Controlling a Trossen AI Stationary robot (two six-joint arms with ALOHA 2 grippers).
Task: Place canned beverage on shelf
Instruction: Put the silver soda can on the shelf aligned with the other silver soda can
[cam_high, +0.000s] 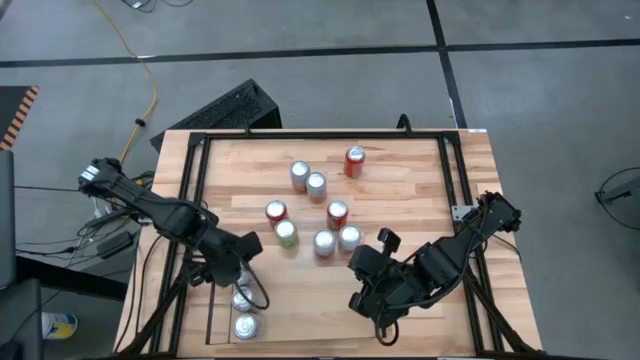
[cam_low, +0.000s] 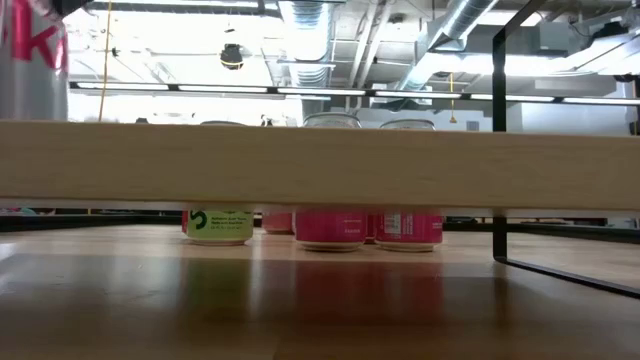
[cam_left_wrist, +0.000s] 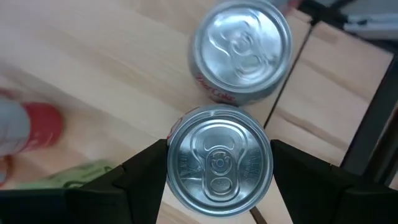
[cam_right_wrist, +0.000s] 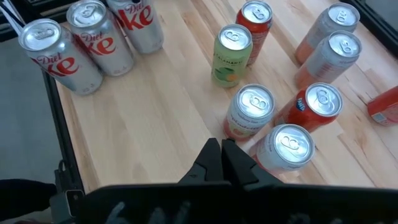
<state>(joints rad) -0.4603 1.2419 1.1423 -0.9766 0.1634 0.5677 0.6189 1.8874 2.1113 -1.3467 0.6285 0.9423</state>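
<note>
Surroundings of the light wood surface (cam_high: 300, 290), seen from above and from its own level.

Ringed along its edges by a black metal frame (cam_high: 320, 134). Just beyond the far left corner of the surface, a black keyboard-like slab (cam_high: 225, 108), lying at a slant on the grey floor (cam_high: 300, 30). Farther out past that same corner, a yellow cable (cam_high: 150, 80) snaking across the floor. Crossed by dark seam lines (cam_high: 300, 55) beyond the surface's far edge. High over the surface, ceiling ducts (cam_low: 470, 20) and bright light strips (cam_low: 310, 20).
</note>
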